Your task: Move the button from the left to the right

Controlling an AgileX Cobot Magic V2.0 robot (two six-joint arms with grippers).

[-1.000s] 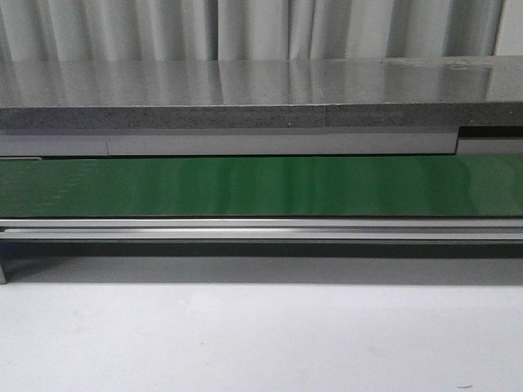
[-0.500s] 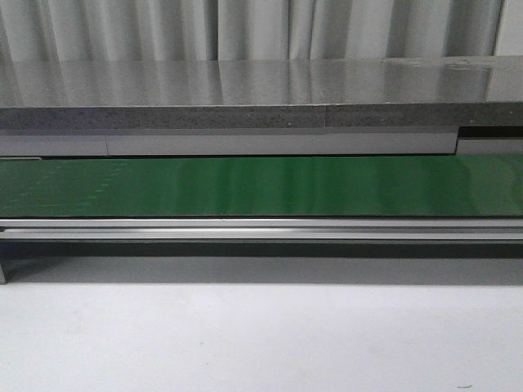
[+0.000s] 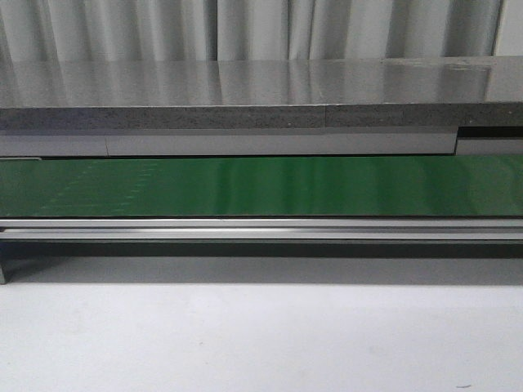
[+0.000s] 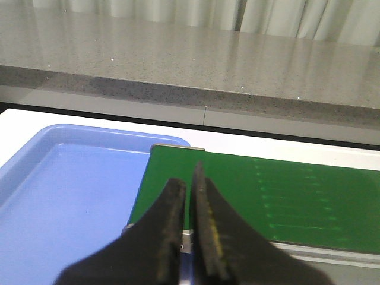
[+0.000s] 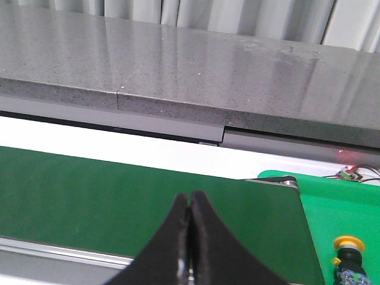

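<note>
From the front, a long green conveyor belt (image 3: 261, 186) is stretching across the whole width, with a metal rail (image 3: 261, 229) running along its near edge and a grey stone counter (image 3: 245, 94) sitting behind it. The white table (image 3: 261, 335) is lying wide and bare in front. Neither arm nor the button is showing here.

In the left wrist view, the left gripper (image 4: 189, 178) is hanging with its dark fingers pressed nearly together, only a thin slit between the tips, clasping nothing. It is hovering over the belt's end edge, where a blue tray (image 4: 71, 178) is sitting just beside the belt.

In the right wrist view, the right gripper (image 5: 189, 205) is hanging clenched, tips touching, with nothing between them, above the near side of the belt. The button (image 5: 347, 258) is standing on a brighter green surface (image 5: 338, 202) past the belt's end, near the picture's corner, well apart from the fingertips and untouched.
</note>
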